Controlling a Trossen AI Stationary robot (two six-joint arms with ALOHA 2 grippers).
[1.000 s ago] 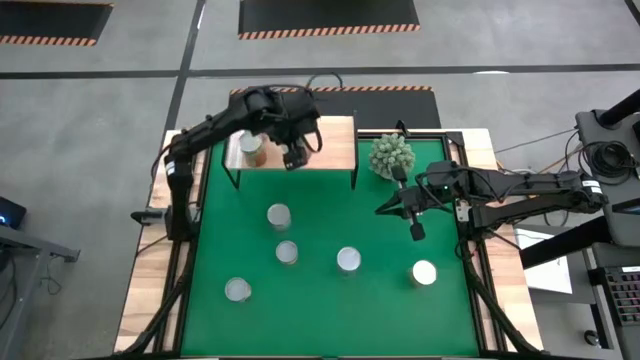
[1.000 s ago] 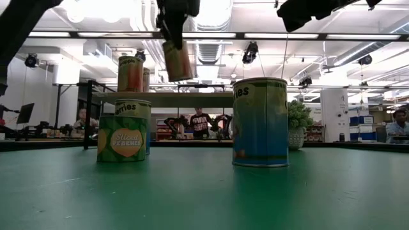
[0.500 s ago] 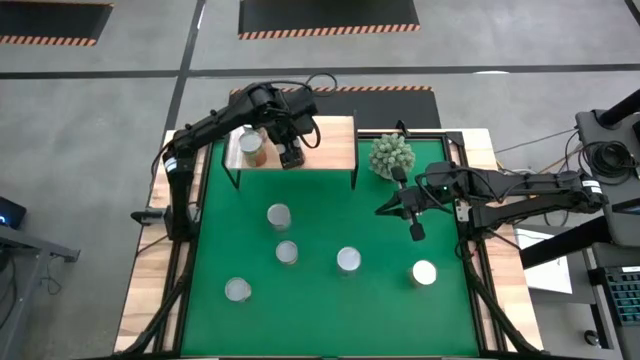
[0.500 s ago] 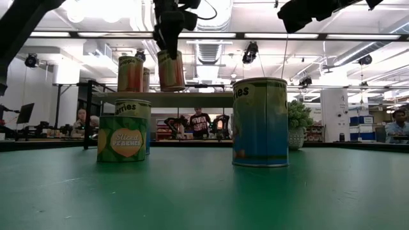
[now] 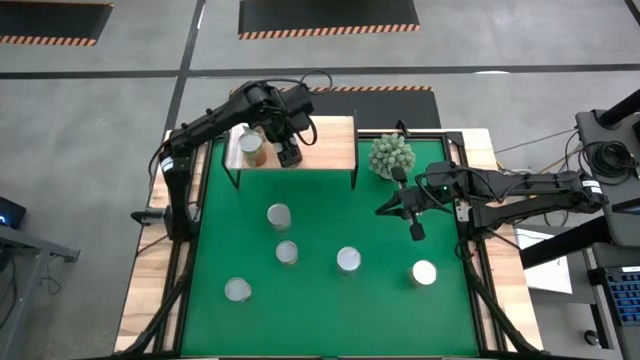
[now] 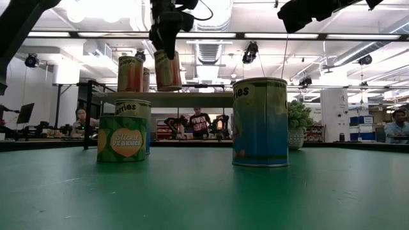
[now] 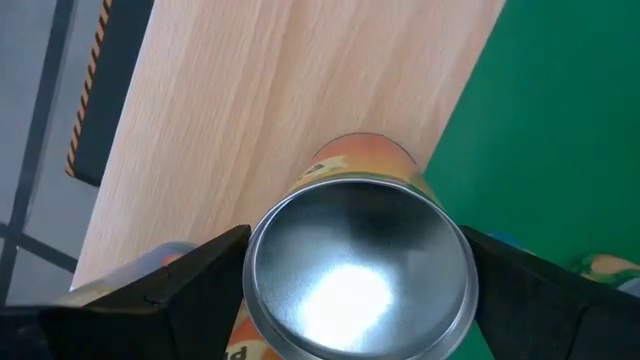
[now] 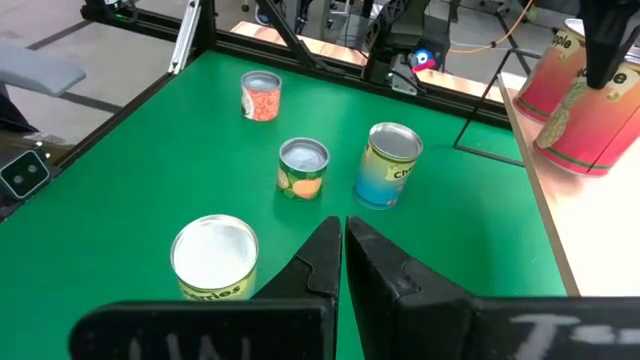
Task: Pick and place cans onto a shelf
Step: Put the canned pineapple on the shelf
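— Closest to the low camera? Holding anything?

— Big blue can (image 6: 259, 122) at centre right of the low view, standing on the green mat (image 6: 204, 191); a green-labelled can (image 6: 121, 138) left of it, another can partly hidden behind that one. Neither touched. Farther back, left gripper (image 6: 165, 35) hanging from the top edge, clamped on an orange can (image 6: 168, 70) at the shelf (image 6: 163, 98), just beside another orange can (image 6: 130, 74) already standing there.

— Clamped for sure?

— Yes. Left wrist view fills with the held can's silver top (image 7: 357, 264), dark fingers (image 7: 175, 290) pressed against both sides, light wood and a strip of green below. Resting or just above the board: cannot tell from there. Low view puts the can's base about level with the board, slightly tilted.

— And from above?

— High view places the left gripper (image 5: 288, 152) over the shelf (image 5: 335, 140) at upper centre, the standing can (image 5: 252, 149) just to its left; held can mostly hidden under the wrist. Five cans on the mat below, one at lower right (image 5: 424, 272).

— Other arm?

— Right gripper (image 5: 415, 230) waiting at centre right of the high view, fingers together, well apart from every can. Its own view shows the shut fingers (image 8: 340, 262) near the bottom edge, four mat cans beyond, and the shelf cans pink and tilted in the upper right corner.

— Anything else around?

— Spiky green plant (image 5: 391, 155) just right of the shelf. People (image 6: 398, 125) in the room far behind.
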